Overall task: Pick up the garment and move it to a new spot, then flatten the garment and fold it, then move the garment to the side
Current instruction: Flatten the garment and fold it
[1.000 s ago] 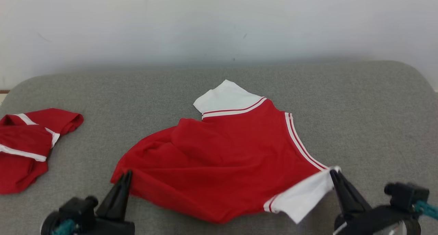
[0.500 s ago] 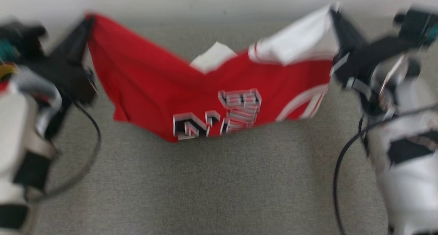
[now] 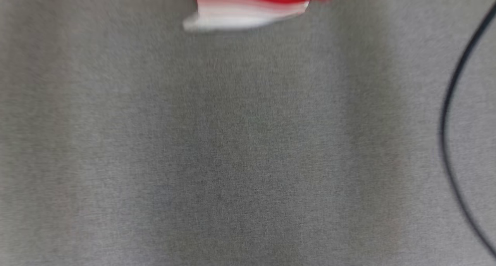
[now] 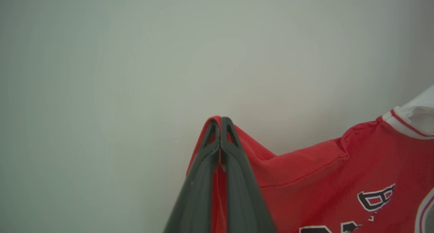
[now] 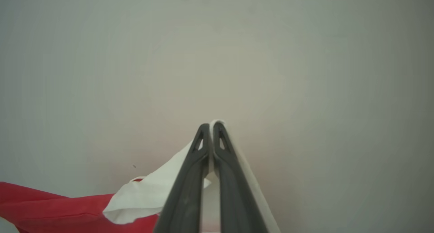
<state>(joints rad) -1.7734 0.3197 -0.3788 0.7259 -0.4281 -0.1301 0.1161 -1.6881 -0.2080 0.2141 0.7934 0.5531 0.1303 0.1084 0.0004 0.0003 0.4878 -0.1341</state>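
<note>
The garment is a red jersey with white sleeves, white stripes and black-and-white lettering. Its lower edge (image 3: 248,6) hangs blurred at the top of the head view above the grey cushion (image 3: 232,142). In the left wrist view my left gripper (image 4: 220,119) is shut on a red corner of the garment (image 4: 322,178), which drapes away to the right. In the right wrist view my right gripper (image 5: 211,125) is shut on a white sleeve corner (image 5: 152,195), with red cloth (image 5: 51,206) sagging to the lower left. Both grippers point toward a pale wall.
A dark cable (image 3: 449,122) curves down the right side of the head view. The grey cushion spreads across that whole view. A plain pale wall (image 4: 135,56) stands behind the left gripper, and the same wall (image 5: 305,56) stands behind the right gripper.
Both grippers have lifted the garment off the cushion and raised it high. The head camera has tilted down, so the picture has shifted and only the garment's hanging edge remains at its top.
</note>
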